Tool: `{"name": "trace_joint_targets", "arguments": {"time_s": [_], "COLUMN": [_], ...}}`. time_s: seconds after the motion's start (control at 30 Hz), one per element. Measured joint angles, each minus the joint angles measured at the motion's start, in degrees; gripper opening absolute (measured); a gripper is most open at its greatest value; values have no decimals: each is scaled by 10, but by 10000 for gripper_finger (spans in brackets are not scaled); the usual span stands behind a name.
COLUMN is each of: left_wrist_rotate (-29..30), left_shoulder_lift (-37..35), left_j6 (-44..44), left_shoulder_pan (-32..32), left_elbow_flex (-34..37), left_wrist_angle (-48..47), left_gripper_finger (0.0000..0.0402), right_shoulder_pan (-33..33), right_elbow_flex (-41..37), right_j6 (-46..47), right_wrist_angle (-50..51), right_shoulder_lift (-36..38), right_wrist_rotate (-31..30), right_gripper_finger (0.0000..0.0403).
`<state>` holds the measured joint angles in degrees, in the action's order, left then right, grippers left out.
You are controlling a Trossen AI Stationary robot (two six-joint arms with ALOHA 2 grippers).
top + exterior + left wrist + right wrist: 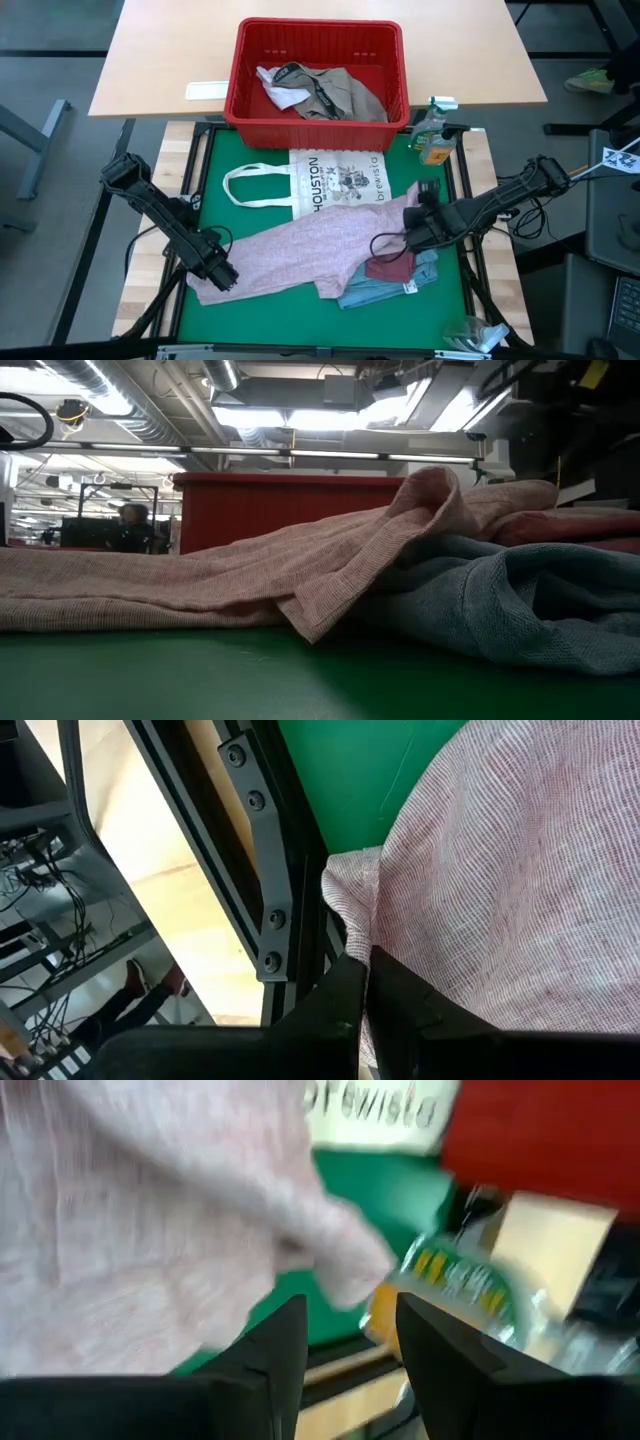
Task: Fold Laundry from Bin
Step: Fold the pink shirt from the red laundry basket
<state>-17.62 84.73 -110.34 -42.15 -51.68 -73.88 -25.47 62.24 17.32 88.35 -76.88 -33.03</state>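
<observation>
My left pincer (224,277) is pressed together on the near left corner of the pale pink woven cloth garment (300,250), at the near left edge of the green mat-covered desk (255,315). In the left wrist view my two dark fingers (400,1010) meet with a fold of the pink cloth caught between them, just beside the black frame rail (265,870) that borders the mat.

My right pincer (412,232) stands spread at the far right end of the same pink garment. In the right wrist view the fingers (275,1350) are apart with nothing between them; the cloth lies just beyond the tips. I cannot tell whether they touch it.

Just near of the right pincer lie a maroon cloth piece (392,266) and, partly beneath it, a light blue cloth piece (385,290), both touching the pink garment's right edge. In the low view the blue cloth (520,600) lies bunched beside the pink fold (330,570).

Beyond both pincers lies a flat white tote bag printed "HOUSTON" (335,185), its handles toward the left pincer's side. Beyond the right pincer, at the desk's far right corner, stands a clear plastic bottle with a yellow-green label (434,135).

Farthest off sits the red rectangular plastic bin (250,80), holding khaki-grey cloth (345,92) and white cloth (275,88).
</observation>
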Motion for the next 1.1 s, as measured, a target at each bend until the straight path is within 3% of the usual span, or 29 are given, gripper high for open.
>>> {"name": "trace_joint_targets", "arguments": {"time_s": [0.13,0.27,0.47,0.67,0.83,1.1], "left_wrist_rotate": [0,2,27,33,64,72], "left_shoulder_lift": [0,0,0,0,0,0], "left_j6": [0,-1,0,15,15,40], "left_shoulder_pan": [0,0,0,0,0,0], "left_elbow_flex": [0,0,0,0,0,-18], "left_wrist_angle": [0,0,-3,-2,-3,-17], "left_gripper_finger": [7,7,9,54,94,101], "right_shoulder_pan": [6,29,72,105,110,118], "right_elbow_flex": [0,0,0,-1,-1,-1], "right_j6": [-99,-186,-239,-298,-315,-365], "right_wrist_angle": [-71,-115,-124,-124,-141,-148], "right_shoulder_lift": [0,0,0,-1,-1,-2], "right_wrist_rotate": [-6,46,93,166,162,162], "right_gripper_finger": [154,154,154,154,154,154]}}
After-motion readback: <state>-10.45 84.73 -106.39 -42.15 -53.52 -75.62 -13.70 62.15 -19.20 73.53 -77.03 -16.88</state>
